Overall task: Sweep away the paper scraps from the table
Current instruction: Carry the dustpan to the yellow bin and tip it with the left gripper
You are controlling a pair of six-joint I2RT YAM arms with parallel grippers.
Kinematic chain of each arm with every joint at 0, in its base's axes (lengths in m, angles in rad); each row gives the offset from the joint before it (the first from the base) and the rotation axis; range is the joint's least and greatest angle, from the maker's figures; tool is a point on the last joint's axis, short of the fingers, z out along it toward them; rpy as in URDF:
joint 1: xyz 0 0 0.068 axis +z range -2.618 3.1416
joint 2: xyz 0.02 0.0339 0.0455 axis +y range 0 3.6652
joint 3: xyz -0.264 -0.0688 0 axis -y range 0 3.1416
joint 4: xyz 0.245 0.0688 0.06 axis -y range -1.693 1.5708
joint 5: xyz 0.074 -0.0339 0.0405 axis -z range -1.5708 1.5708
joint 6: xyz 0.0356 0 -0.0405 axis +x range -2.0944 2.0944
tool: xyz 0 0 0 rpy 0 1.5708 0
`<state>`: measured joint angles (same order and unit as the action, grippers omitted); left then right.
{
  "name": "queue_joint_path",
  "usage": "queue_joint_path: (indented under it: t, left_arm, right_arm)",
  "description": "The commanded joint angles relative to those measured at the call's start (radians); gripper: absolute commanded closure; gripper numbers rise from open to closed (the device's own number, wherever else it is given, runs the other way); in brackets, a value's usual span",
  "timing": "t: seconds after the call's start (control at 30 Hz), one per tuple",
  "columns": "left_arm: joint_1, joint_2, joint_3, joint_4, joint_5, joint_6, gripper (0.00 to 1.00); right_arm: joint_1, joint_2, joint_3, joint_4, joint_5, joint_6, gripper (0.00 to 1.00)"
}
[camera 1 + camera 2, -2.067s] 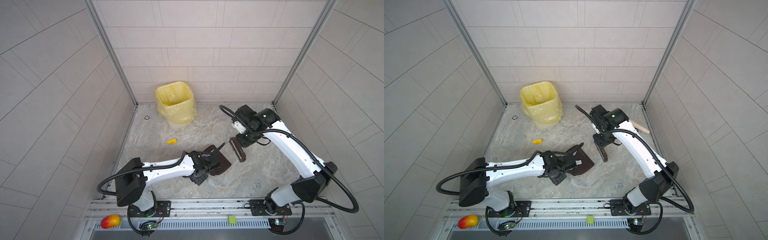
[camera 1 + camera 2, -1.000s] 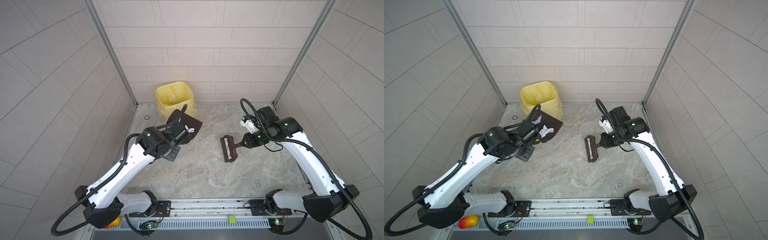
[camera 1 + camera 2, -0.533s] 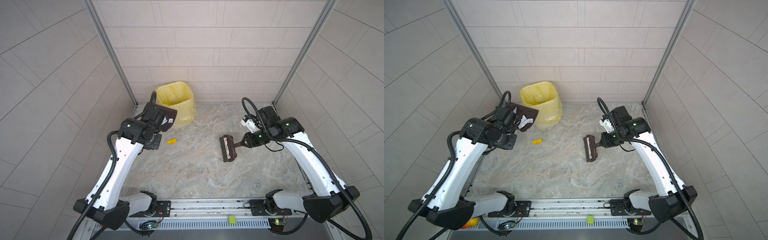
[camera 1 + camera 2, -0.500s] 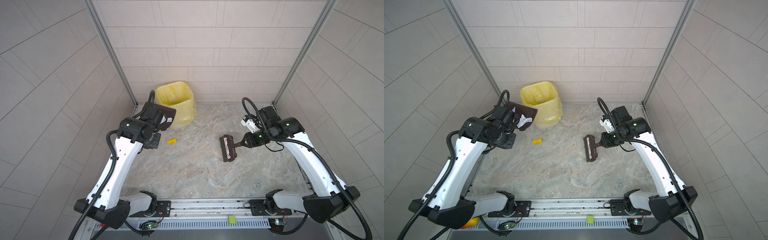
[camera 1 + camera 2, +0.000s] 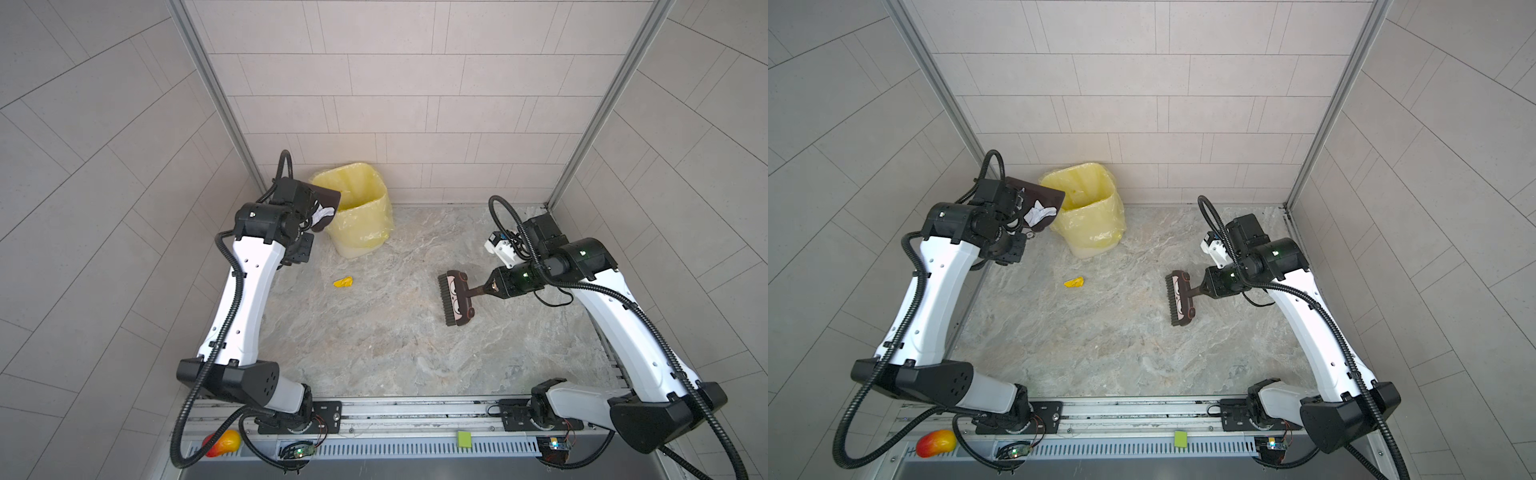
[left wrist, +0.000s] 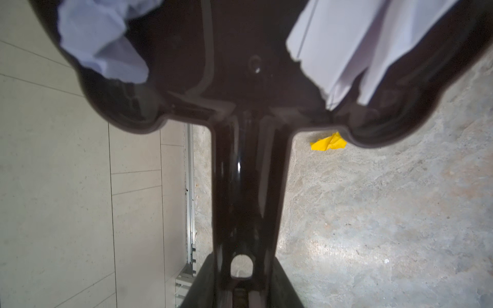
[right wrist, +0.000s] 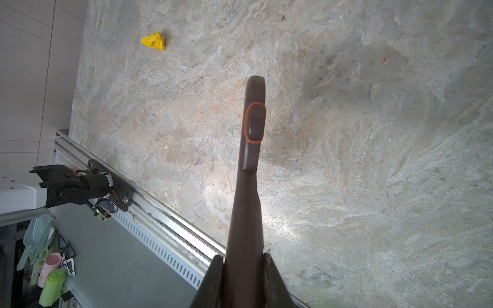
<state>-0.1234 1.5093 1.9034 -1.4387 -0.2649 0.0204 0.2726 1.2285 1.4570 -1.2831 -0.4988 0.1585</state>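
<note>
On the marble table [image 5: 374, 340] lies one yellow paper scrap [image 5: 343, 282], which also shows in the right wrist view as a yellow scrap [image 7: 154, 40]. My left gripper [image 6: 241, 280] is shut on the handle of a dark brown dustpan [image 5: 1040, 195]. The dustpan is raised beside the rim of the yellow bin [image 5: 1096, 232]. White and lilac scraps [image 5: 1039, 214] lie in the pan, seen up close as pale scraps [image 6: 344, 45]. My right gripper [image 7: 244, 262] is shut on the handle of a brown brush [image 5: 456, 298], whose head hangs over the table's right half.
The yellow-lined bin [image 5: 365, 224] stands at the back left by the wall. Metal rails [image 5: 415, 409] edge the table's front. A red-yellow mango toy [image 5: 222, 442] and a small green square [image 5: 464, 438] lie beyond the rails. Tiled walls close three sides.
My left arm has lifted the loaded dustpan from the table's middle up and back-left to the bin's rim. The right arm has kept the brush over the table's right half and now holds still.
</note>
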Motion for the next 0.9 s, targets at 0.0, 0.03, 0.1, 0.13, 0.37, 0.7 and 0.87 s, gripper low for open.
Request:
queue_joint_path:
  t: [0.0, 0.03, 0.1, 0.13, 0.37, 0.7, 0.87]
  left_arm:
    - [0.014, 0.051, 0.087, 0.017, -0.002, 0.031, 1.00]
    - [0.014, 0.075, 0.113, 0.016, -0.002, 0.035, 1.00]
    - [0.014, 0.127, 0.168, 0.006, -0.004, 0.043, 1.00]
    - [0.014, 0.156, 0.198, -0.002, -0.009, 0.049, 1.00]
    - [0.004, 0.299, 0.338, -0.025, -0.098, 0.082, 1.00]
    - [-0.053, 0.385, 0.379, 0.009, -0.267, 0.170, 1.00]
    - [-0.115, 0.381, 0.345, 0.078, -0.406, 0.256, 1.00]
  right_arm:
    - [-0.009, -0.036, -0.013, -0.007, -0.025, -0.007, 1.00]
    - [-0.008, -0.039, -0.018, -0.005, -0.025, -0.007, 1.00]
    - [-0.008, -0.046, -0.023, -0.002, -0.027, -0.001, 1.00]
    - [-0.009, -0.049, -0.024, -0.001, -0.029, 0.001, 1.00]
    - [-0.009, -0.064, -0.032, -0.007, -0.026, 0.015, 1.00]
    - [-0.009, -0.054, -0.031, -0.005, -0.037, 0.026, 1.00]
    - [-0.010, -0.050, -0.044, -0.003, -0.035, 0.023, 1.00]
